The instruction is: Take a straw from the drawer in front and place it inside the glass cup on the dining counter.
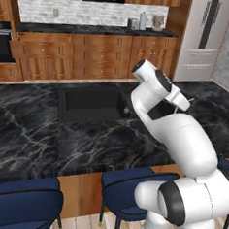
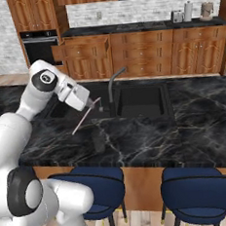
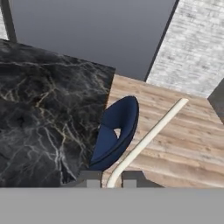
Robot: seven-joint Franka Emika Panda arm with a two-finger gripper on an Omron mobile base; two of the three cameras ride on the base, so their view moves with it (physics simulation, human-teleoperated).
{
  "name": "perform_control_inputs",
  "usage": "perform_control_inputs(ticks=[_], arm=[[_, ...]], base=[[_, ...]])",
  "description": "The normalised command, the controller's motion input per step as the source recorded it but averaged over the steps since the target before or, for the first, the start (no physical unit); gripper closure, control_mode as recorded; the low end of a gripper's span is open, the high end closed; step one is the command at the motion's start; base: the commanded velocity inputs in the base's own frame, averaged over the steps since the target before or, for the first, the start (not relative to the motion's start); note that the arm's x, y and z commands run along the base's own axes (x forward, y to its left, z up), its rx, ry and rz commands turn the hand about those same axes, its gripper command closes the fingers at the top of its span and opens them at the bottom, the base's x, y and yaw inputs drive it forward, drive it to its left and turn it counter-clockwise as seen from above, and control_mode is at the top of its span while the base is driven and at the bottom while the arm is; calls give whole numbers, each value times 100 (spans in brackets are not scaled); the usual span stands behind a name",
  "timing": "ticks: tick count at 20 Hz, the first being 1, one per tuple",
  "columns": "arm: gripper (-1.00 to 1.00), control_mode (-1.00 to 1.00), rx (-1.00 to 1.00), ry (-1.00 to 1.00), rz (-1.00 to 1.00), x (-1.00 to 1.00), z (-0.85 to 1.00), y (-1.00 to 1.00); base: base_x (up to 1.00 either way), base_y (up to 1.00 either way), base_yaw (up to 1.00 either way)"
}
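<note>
The two-finger gripper [image 3: 109, 180] pinches the thin pale pinkish-tan straw [image 3: 148, 138] between nearly closed fingers above the black veined marble dining counter [image 2: 137, 137].

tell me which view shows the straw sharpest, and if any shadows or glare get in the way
Hand view: the straw is thick and clear, rising from the gripper, no glare. Right base view: it is a thin pale line over the dining counter, still readable. Left base view: lighting is flat and soft, the marble veins slightly blurred, no hard shadows.
</note>
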Motion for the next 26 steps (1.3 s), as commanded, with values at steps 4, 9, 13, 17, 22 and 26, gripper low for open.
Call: perform_control_inputs(ticks=[4,9,13,17,22,26], arm=[[100,-100,-30,0,-1,33,0,-23],[100,-100,-7,0,-3,12,0,-4],[100,-100,-1,0,-10,31,0,15],[100,-100,-2,-1,-3,28,-9,0],[100,-100,-9,-7,0,41,-24,0],[100,-100,-7,-12,0,26,-26,0]], base=[[0,0,0],[0,0,0],[0,0,0],[0,0,0],[0,0,0],[0,0,0]])
